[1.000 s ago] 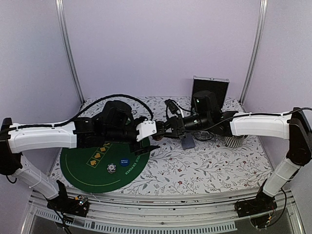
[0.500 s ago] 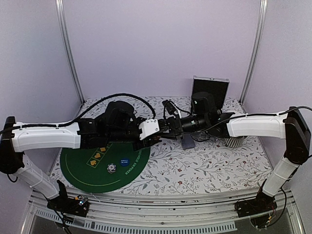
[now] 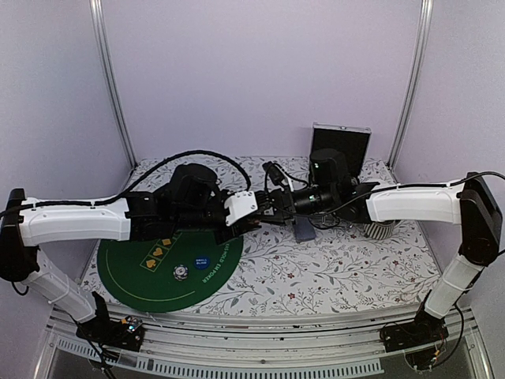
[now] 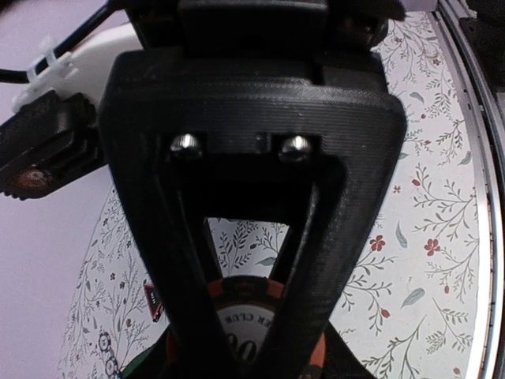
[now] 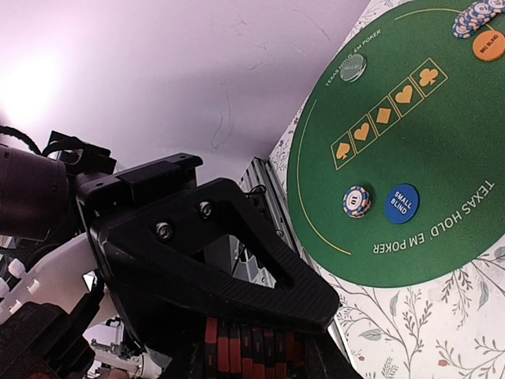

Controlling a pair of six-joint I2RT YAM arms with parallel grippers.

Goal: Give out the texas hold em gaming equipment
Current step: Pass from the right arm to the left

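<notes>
My two grippers meet over the middle of the table. My right gripper is shut on a stack of red-and-black poker chips, seen edge-on in its wrist view. My left gripper has closed in on the same stack. Its finger lies on the chip rims, and a chip face shows between its jaws. On the green mat lie a blue disc, one striped chip, an orange disc and more chips. Grey-blue cards lie under the right arm.
The silver-and-black case stands open at the back. A ribbed cup sits behind the right forearm. A small dark red-edged marker lies on the floral cloth by the mat's edge.
My left gripper has closed on the right gripper's chip stack. In the last half second both arms have barely moved.
</notes>
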